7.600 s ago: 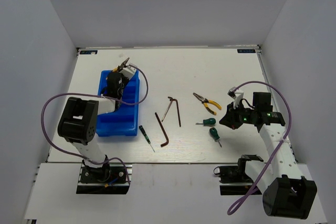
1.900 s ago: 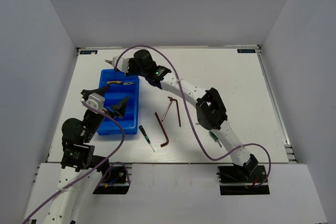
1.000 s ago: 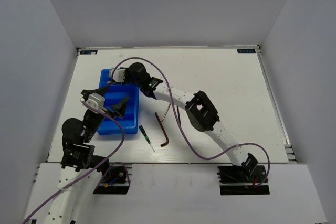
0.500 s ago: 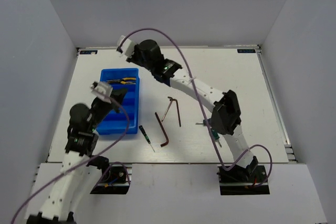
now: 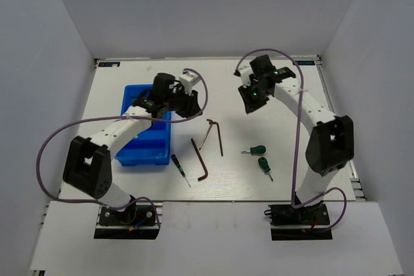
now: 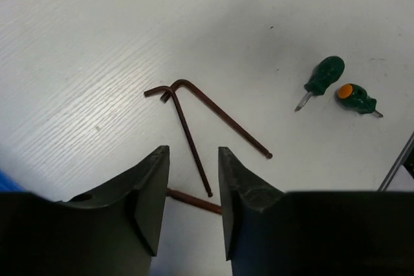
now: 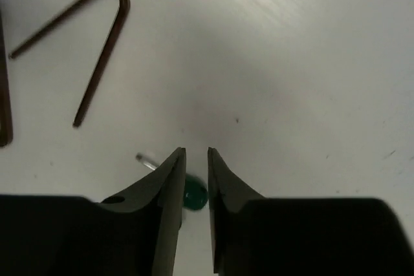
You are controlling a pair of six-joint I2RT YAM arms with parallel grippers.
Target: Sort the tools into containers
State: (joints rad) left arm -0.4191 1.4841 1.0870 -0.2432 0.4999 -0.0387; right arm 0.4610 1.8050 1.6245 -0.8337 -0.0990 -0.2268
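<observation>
The blue tray [image 5: 143, 141] lies at the left, and my left arm crosses its far end. My left gripper [image 5: 190, 103] is open and empty, just right of the tray's far right corner. In the left wrist view [image 6: 193, 159] it hangs above the dark hex keys [image 6: 187, 117]. These hex keys [image 5: 212, 132] lie mid-table, with a longer one [image 5: 199, 158] beside them. A thin green-handled screwdriver [image 5: 180, 170] lies near the tray. Two stubby screwdrivers [image 5: 256, 150] [image 5: 264, 165] lie further right. My right gripper [image 5: 249, 100] is slightly open and empty, above the far middle of the table. The pliers are hidden.
In the right wrist view, a stubby screwdriver [image 7: 194, 195] shows below my fingers [image 7: 171, 179], and the hex keys [image 7: 97, 50] show at upper left. White walls enclose the table on three sides. A purple cable loops off each arm.
My right arm has swung away from the tray's far end to the right. My left gripper has moved from over the tray to its far right corner.
</observation>
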